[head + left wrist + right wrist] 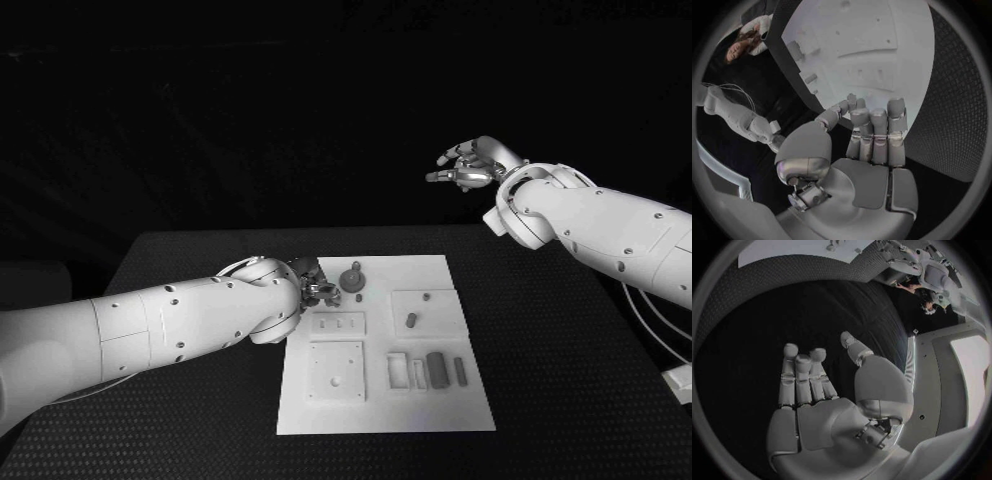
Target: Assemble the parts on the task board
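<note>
1. Left robot hand (315,287) hovers low over the task board (459,415), at its far-left edge; fingers together, a small part in them.
2. Right robot hand (470,165) hangs high beyond the black surface (577,400), fingers apart, empty.
3. Judging by this, we're at the carry; a dark upright peg (355,277) stands just beside the left fingers. Next move calls for a clean placement.
4. Recessed trays on the board: one holds a small part (413,321), the near one several grey parts (436,368) side by side.

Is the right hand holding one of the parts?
No. In the right wrist view the right hand has its fingers spread with nothing between them, raised away from the task board.
</note>
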You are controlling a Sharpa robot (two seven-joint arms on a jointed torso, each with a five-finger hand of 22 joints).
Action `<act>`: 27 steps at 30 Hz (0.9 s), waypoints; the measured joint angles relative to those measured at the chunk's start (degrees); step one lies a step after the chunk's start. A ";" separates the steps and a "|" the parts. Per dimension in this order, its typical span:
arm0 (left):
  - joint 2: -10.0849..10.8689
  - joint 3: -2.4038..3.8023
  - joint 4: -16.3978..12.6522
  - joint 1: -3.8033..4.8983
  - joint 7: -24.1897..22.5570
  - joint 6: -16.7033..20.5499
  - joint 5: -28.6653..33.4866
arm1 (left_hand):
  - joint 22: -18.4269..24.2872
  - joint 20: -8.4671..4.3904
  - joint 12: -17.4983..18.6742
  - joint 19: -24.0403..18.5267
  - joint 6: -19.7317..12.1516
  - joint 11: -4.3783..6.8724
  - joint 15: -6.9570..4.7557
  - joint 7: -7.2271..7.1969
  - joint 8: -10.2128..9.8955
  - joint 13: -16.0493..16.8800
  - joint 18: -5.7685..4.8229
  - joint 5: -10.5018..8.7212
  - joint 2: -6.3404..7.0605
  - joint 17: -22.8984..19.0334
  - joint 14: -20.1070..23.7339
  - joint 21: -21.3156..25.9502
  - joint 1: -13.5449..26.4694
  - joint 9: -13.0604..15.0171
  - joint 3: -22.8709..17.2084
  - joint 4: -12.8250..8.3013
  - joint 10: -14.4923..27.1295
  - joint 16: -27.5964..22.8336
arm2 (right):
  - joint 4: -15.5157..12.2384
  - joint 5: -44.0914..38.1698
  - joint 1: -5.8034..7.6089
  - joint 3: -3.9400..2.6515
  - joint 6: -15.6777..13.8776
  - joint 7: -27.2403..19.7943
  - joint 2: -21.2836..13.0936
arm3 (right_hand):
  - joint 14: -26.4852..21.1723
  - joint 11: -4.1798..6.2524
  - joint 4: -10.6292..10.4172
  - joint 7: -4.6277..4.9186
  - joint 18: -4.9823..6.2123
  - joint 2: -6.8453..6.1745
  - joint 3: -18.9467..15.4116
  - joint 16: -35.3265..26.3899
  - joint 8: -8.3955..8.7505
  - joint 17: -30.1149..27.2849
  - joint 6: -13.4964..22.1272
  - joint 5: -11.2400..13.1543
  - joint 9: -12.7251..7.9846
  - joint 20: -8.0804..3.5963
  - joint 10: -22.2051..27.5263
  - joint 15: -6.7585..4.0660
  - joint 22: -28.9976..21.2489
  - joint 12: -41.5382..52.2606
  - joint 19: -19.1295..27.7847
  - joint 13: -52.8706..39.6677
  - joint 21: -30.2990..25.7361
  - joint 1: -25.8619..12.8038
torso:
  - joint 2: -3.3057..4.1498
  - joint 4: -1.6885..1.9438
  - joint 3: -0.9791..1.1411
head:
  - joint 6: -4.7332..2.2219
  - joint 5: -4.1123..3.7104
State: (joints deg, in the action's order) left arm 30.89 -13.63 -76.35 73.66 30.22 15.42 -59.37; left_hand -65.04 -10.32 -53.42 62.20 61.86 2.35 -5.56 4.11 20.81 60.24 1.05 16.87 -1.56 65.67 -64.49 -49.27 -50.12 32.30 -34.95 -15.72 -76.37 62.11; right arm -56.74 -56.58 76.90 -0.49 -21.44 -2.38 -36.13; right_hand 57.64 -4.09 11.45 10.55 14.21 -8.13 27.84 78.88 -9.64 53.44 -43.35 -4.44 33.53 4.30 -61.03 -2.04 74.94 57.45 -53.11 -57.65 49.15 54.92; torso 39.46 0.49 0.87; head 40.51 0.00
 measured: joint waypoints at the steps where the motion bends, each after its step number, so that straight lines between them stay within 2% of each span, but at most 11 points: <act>1: -0.07 0.00 0.03 -0.08 0.08 -0.01 0.00 | -0.05 -0.03 -0.18 0.17 0.02 0.01 0.00 0.02 0.00 0.00 0.00 -0.27 0.01 -0.01 0.00 0.00 0.01 0.00 0.00 0.00 0.00 0.21 | 0.04 0.01 0.00 0.00 0.05 0.00 0.05 | 0.00 0.00 0.00 0.00 0.00 0.00 0.00 0.00 0.00 0.00 0.00 0.00 0.00 0.00 0.00 0.00 0.00 0.00 0.00 0.01 0.00 0.00 | 0.01 -0.01 0.00 | 0.03 -0.02; 10: -0.27 0.00 0.54 -0.51 0.38 -0.10 0.15 | -0.52 -0.35 -0.95 0.53 0.48 0.10 -0.22 0.18 0.00 -0.33 -0.01 -0.74 -0.43 -0.60 -0.20 0.00 0.87 0.00 -0.18 0.07 -0.09 1.12 | 0.32 0.08 0.00 0.00 0.46 0.01 0.32 | 0.00 0.00 0.00 -0.01 0.00 0.00 0.00 0.00 0.00 0.00 0.01 0.00 0.00 0.00 0.00 0.01 0.00 0.00 0.00 0.05 0.00 0.00 | 0.01 0.03 0.03 | 0.53 -0.18; 17: -0.43 0.01 0.97 -1.68 0.39 -0.11 0.25 | -0.91 -0.34 -1.53 0.70 0.69 0.42 -0.41 -0.01 0.05 -1.10 -0.02 0.37 -0.58 -1.41 -0.39 0.00 2.06 0.00 -0.33 -0.08 -0.41 2.18 | 0.65 0.08 0.00 0.01 0.79 0.18 0.75 | 0.00 0.00 0.16 -0.01 -0.01 0.04 -0.16 0.00 0.00 -0.05 0.01 0.00 -0.01 0.00 -0.01 0.01 -0.01 0.00 0.00 0.11 0.00 -0.04 | -0.01 0.09 0.03 | 0.83 -0.30; 27: -0.99 0.00 1.28 -2.41 0.18 -0.60 0.21 | -1.24 -1.04 -1.80 0.99 0.92 0.62 -0.71 -0.22 0.35 -1.86 -0.05 0.38 -0.64 -2.14 -0.70 0.00 2.86 0.01 -0.53 -0.28 -0.61 2.63 | 0.72 0.06 0.00 0.01 1.14 0.38 0.99 | -0.01 0.01 0.16 -0.07 -0.01 0.23 -0.16 0.00 0.00 -0.05 -0.03 0.00 -0.01 0.00 -0.01 0.02 -0.01 0.00 0.00 0.11 0.00 -0.23 | -0.01 0.09 -0.04 | 1.03 -0.59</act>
State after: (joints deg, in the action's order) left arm 29.91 -13.63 -75.07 71.25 30.40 14.83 -59.17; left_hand -66.28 -11.36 -55.22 63.19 62.77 2.97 -6.27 3.89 21.16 58.37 1.00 17.25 -2.19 63.53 -65.19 -49.27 -47.26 32.31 -35.47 -16.01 -76.98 64.74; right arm -56.01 -56.52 76.90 -0.49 -20.30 -2.00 -35.13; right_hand 57.64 -4.08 11.61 10.48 14.20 -7.91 27.68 78.87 -9.64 53.39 -43.38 -4.44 33.52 4.30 -61.04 -2.02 74.93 57.44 -53.11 -57.54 49.15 54.69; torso 39.45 0.58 0.83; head 41.54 -0.59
